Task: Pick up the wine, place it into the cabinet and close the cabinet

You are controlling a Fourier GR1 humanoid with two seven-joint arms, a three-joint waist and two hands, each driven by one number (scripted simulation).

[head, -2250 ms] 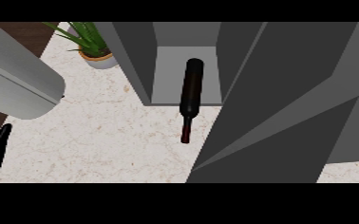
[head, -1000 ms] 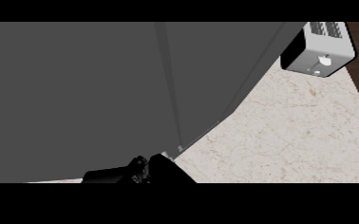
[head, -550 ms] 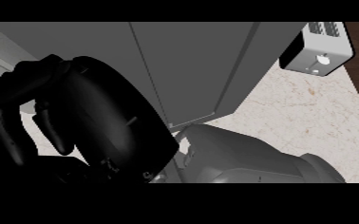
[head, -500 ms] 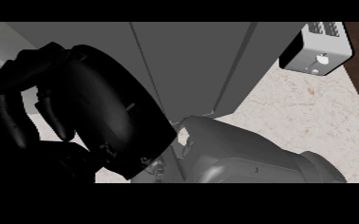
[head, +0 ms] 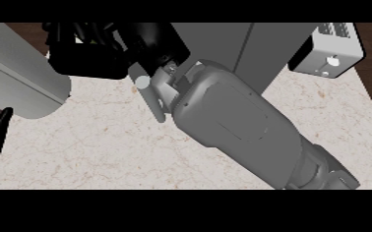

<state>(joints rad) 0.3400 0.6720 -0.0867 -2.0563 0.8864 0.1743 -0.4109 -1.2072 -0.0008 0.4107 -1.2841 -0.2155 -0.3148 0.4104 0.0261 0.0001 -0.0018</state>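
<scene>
A little while ago the cabinet (head: 218, 42) stood open and the wine lay inside it, with its neck poking out past the edge. Now the wine can't be seen at all. The grey front of the cabinet looks flat and closed over the spot where the bottle was, so the wine is most likely inside, behind the door, but that part is a guess.

The right arm (head: 240, 128) has swung in too. It now reaches from the lower right, across the table (head: 94, 142), up to the top left. Half a second ago the right robot hand (head: 109, 49) filled the left side of the view. Now it sits higher, close against the left part of the cabinet front. It is a dark lump there, and I cannot tell if it is spread, closed up or holding something.

A big grey shape (head: 25, 78) shows at the left edge. Below it is a thin black sliver (head: 4, 128) that may be the left robot hand, but too little shows to tell.

A white toaster (head: 330, 54) stands at the top right, beside the cabinet.

So the job looks almost done: bottle put away, door pushed to or nearly so. What's left is to be sure the door is all the way shut, then pull the arm back without bumping it open
</scene>
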